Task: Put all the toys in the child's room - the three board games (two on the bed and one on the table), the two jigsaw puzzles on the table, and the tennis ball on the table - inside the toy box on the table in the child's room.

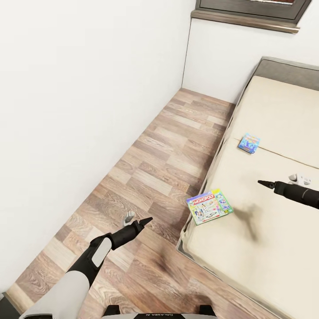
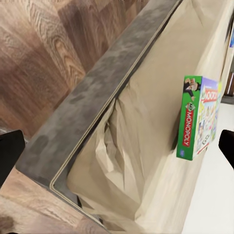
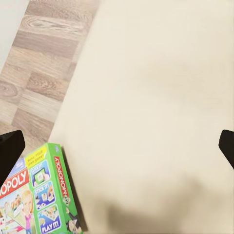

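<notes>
1. Head view: bed (image 1: 283, 248) takes up the right side, beige mattress on a thin grey frame, with a plank floor (image 1: 168, 177) strip between it and the white wall (image 1: 88, 97). Toy box and table are not in sight from here.
2. Green-edged board game (image 1: 209, 207) lies flat near the mattress corner, just inside the bed's floor-side edge and slightly skewed to it. Judged from this, a push toward the floor would tip it off.
3. Smaller blue board game (image 1: 248, 143) lies further up the bed, well apart from the first, near the same edge.
4. My right gripper (image 1: 266, 183) hangs over the mattress; the green-edged box lies nearer to me and toward the floor side. Right wrist view shows the box's corner (image 3: 36, 195) low between my fingertips, which stand wide apart, nothing held.
5. My left gripper (image 1: 144, 220) is over the floor, off the bed. Left wrist view has the box (image 2: 197, 117) beyond the frame rail; fingertips at opposite borders, so wide, empty.
6. Judgement: right arm is better placed, with open mattress all around it.
</notes>
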Controlling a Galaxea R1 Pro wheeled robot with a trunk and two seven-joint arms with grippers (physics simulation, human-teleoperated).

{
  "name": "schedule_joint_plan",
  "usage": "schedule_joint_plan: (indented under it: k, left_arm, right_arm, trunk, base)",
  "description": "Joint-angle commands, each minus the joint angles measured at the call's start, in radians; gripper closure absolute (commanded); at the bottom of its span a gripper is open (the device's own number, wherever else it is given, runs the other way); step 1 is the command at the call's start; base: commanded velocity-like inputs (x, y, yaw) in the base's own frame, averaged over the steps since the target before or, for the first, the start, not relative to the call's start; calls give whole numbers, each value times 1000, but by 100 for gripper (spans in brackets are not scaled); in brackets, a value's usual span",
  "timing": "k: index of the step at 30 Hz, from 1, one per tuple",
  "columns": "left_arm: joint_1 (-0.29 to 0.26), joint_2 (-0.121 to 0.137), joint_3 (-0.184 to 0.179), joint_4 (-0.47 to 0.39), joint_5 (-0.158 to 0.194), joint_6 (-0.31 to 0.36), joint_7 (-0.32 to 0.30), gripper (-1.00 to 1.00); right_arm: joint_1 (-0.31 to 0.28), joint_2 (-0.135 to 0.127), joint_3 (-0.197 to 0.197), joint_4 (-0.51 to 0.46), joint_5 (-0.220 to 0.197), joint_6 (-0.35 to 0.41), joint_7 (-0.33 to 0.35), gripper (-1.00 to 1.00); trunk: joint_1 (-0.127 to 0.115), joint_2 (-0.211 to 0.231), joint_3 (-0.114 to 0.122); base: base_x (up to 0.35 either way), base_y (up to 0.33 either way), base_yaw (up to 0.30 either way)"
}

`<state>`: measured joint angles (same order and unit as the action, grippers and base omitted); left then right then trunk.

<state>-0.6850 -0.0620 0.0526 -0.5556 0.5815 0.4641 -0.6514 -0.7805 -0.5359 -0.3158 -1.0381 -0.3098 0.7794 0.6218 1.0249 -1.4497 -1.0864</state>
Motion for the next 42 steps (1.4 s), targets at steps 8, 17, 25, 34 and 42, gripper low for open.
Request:
schedule_joint_plan:
  k: [8, 17, 25, 34, 42]
  left_arm:
    - [-10, 0, 6, 0, 2, 8, -2, -100]
    - [-15, -1, 6, -1, 1, 0, -3, -100]
    - [-34, -3, 4, 3, 2, -11, -4, -100]
    - [-81, -4, 3, 57, 4, -16, -19, -100]
    - [-115, -8, 0, 89, 3, -19, -56, -100]
  right_arm:
    - [4, 0, -2, -5, -2, 6, 3, -100]
    - [6, -2, -5, -7, -2, 6, 2, -100]
    - [7, -5, -11, -8, -2, 6, 2, -100]
    - [9, -10, -15, -20, -2, 6, 2, -100]
    - [15, -10, -16, -37, -2, 7, 2, -100]
  trunk:
    - [0, 0, -1]
    - [0, 0, -1]
    - [0, 0, -1]
    - [0, 0, -1]
    - [0, 0, -8]
  base:
    - [66, 0, 0]
    - [24, 0, 0]
    - [7, 0, 0]
    - [2, 0, 0]
    - [0, 0, 0]
